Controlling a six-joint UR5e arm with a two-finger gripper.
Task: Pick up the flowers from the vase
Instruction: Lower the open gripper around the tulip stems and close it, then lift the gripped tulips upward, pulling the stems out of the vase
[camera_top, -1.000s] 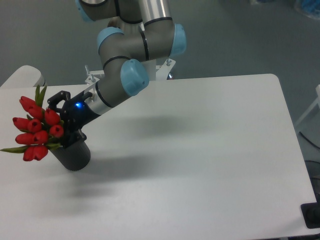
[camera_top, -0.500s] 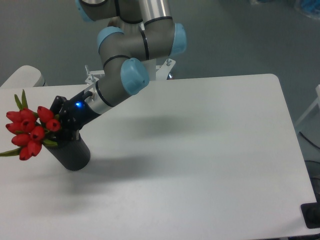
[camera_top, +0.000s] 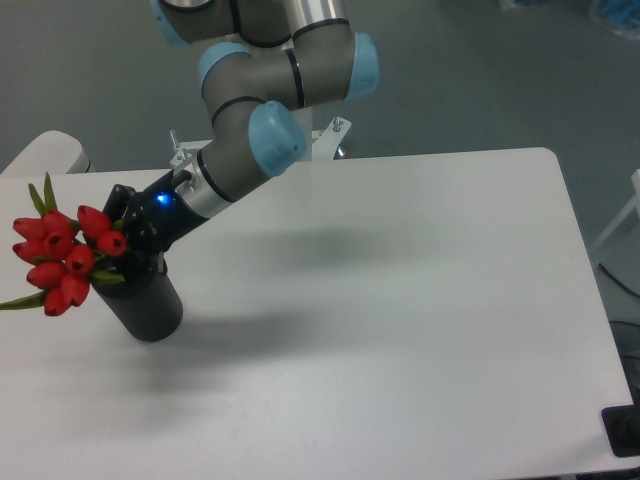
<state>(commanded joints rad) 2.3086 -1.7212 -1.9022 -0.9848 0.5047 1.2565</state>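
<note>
The black gripper (camera_top: 128, 243) sits at the end of the grey arm (camera_top: 262, 95) with its light blue joint caps, reaching down and to the left over the near left part of the white table (camera_top: 400, 300). A small blue light glows on the gripper body just behind the fingers. Its fingers are closed in on the stems of the flowers (camera_top: 62, 258), right at the mouth of the vase (camera_top: 145, 303), so the bunch appears to be held there, though the dark fingers merge with the dark vase rim and the exact contact is hard to make out. The flowers are a tight cluster of red tulip buds with green leaves, leaning out to the left of the vase, past its rim and over the table's left side; 1 long leaf points left at the bottom of the bunch and 2 narrow leaves stick up at the top. The stems' lower ends cannot be seen, hidden by the gripper and the vase mouth. The vase is a matte black cylinder that stands upright, resting on the table near the left edge. Its shadow falls on the table to the right.
</note>
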